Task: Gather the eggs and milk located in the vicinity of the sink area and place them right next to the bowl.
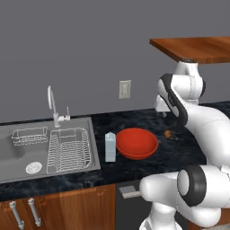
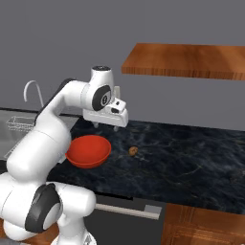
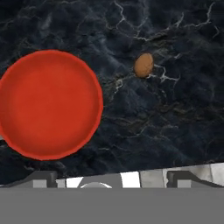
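A red bowl (image 1: 137, 143) (image 2: 88, 150) (image 3: 48, 105) sits on the dark marble counter (image 1: 134, 168). The milk (image 1: 110, 147) stands upright just left of the bowl, between it and the sink (image 1: 18, 155). One brown egg (image 1: 167, 134) (image 2: 133, 150) (image 3: 143, 64) lies on the counter a short way right of the bowl. My gripper (image 2: 105, 125) hangs above the counter behind the bowl and the egg, pointing down. Its fingers are open with nothing between them.
A wire dish rack (image 1: 67, 150) lies in the sink, with a chrome faucet (image 1: 53, 105) behind it. A wooden shelf (image 2: 186, 60) juts out above the counter at the right. A wall outlet (image 1: 125, 89) is behind the bowl.
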